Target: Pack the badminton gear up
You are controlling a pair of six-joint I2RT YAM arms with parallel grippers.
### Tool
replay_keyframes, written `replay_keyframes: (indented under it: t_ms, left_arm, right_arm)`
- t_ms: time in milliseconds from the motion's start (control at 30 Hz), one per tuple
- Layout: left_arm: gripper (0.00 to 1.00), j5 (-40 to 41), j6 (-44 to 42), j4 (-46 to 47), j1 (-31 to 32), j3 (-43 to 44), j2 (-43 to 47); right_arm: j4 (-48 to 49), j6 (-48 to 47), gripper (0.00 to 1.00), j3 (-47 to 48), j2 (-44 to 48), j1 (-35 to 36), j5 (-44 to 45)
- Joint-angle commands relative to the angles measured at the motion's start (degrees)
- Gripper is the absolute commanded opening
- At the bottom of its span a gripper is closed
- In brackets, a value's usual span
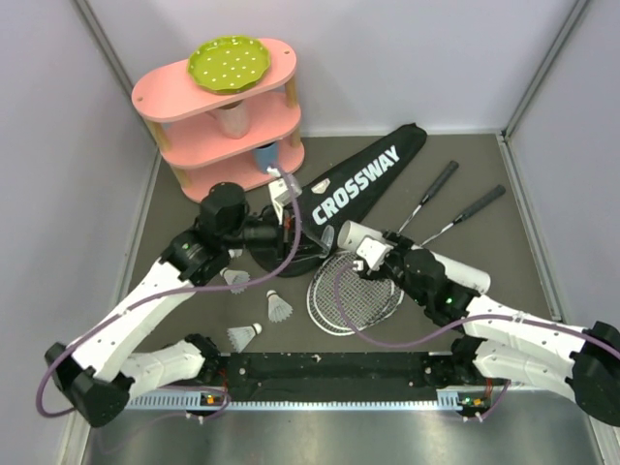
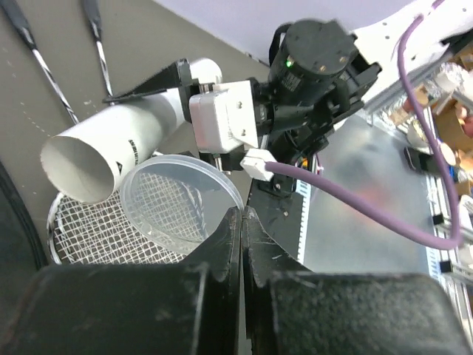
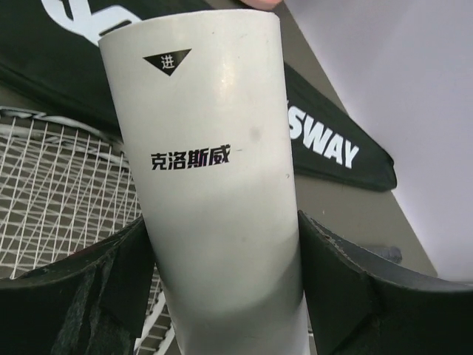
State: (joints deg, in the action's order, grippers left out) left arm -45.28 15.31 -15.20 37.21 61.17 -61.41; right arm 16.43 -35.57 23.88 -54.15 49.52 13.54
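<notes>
Far L, rear: pink three-tier shelf (image 1: 160, 97) w/ green dotted plate (image 1: 226, 60) on top. Not part of the job.

L gripper (image 2: 240, 222): fingers pressed together, apparently pinching the rim of a clear round lid (image 2: 177, 194), which hangs tilted above the racket strings. Grip is on the rim only.

Front-L of centre: three feather shuttlecocks (image 1: 235, 279) (image 1: 279, 307) (image 1: 242, 336) lie loose on the table, apart from each other, none in the tube.

Centre: black CROSSWAY bag (image 1: 358, 174) lies flat and diagonal, wide end near the L wrist. Can't tell whether the zip is open.

Centre-R: two rackets (image 1: 358, 295), heads overlapping, handles pointing to the rear R. Both are outside the bag.

R gripper (image 3: 222, 222): fingers spread wide and clamped on both sides of the white tube (image 3: 214, 185), held just above the racket heads. The open mouth faces the lid.

Risks, my judgement:
- Lid going on now would leave the shuttlecocks unpacked. Tube contents not visible, so can't confirm.
- Rim pinch is thin. A skewed push on the mouth could twist the lid out, dropping it on the strings.
- Tube wall is smooth. An end-on push could slide it through the R fingers.
- Both wrists are close, w/ a purple cable nearby, so there's a snag or knock risk.
</notes>
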Motion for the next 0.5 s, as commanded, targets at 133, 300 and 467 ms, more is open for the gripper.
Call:
replay_keyframes:
  t_ms: [133, 300, 467]
  left_arm:
    - [0.00, 36.33, 9.20, -14.56, -0.29, 1.58, 11.92]
    - [0.00, 58.28, 14.57, -26.63, -1.96, 0.19, 13.75]
    - [0.00, 62.14, 17.21, -26.36, -5.74, -6.93, 18.78]
  right_arm:
    - [1.34, 7.79, 0.27, 1.69, 3.70, -0.74, 8.42]
    - [-4.28, 12.45, 0.27, 4.50, 8.17, -0.74, 7.30]
    - [-6.06, 13.51, 0.27, 4.60, 14.06, -0.82, 4.57]
